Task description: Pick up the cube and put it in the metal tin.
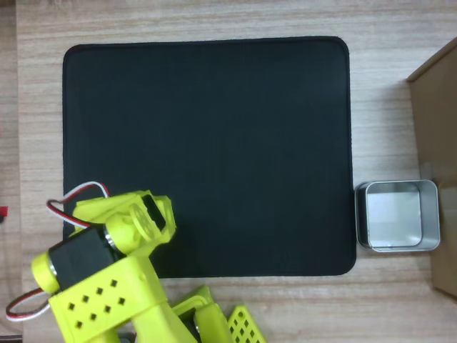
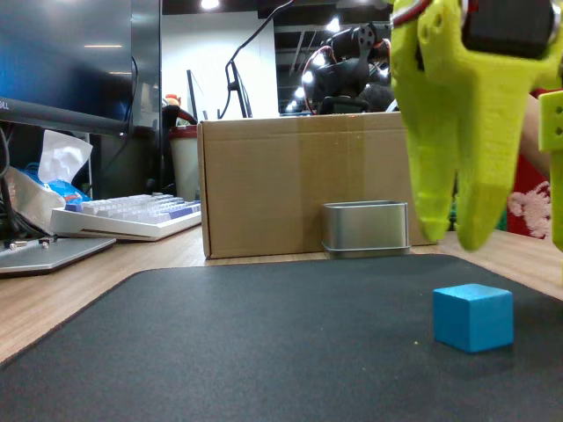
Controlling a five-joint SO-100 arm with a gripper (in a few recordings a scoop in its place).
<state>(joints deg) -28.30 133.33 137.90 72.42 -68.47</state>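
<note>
The small cyan-blue cube [image 2: 472, 316] rests on the black mat [image 2: 264, 343] at the right of the fixed view. My yellow gripper [image 2: 455, 236] hangs just above it, pointing down, a little left of the cube's middle. Its fingers stand slightly apart, open, with nothing between them and not touching the cube. In the overhead view the yellow arm [image 1: 107, 279] covers the mat's lower left corner and hides the cube. The shiny metal tin [image 1: 360, 214] sits off the mat's right edge; in the fixed view the tin [image 2: 365, 229] stands behind the mat, with nothing in it.
A brown cardboard box [image 2: 264, 185] stands right behind the tin and shows at the overhead view's right edge [image 1: 437, 143]. A keyboard [image 2: 132, 215] and a tissue pack lie far left. The black mat [image 1: 207, 143] spans most of the wooden table.
</note>
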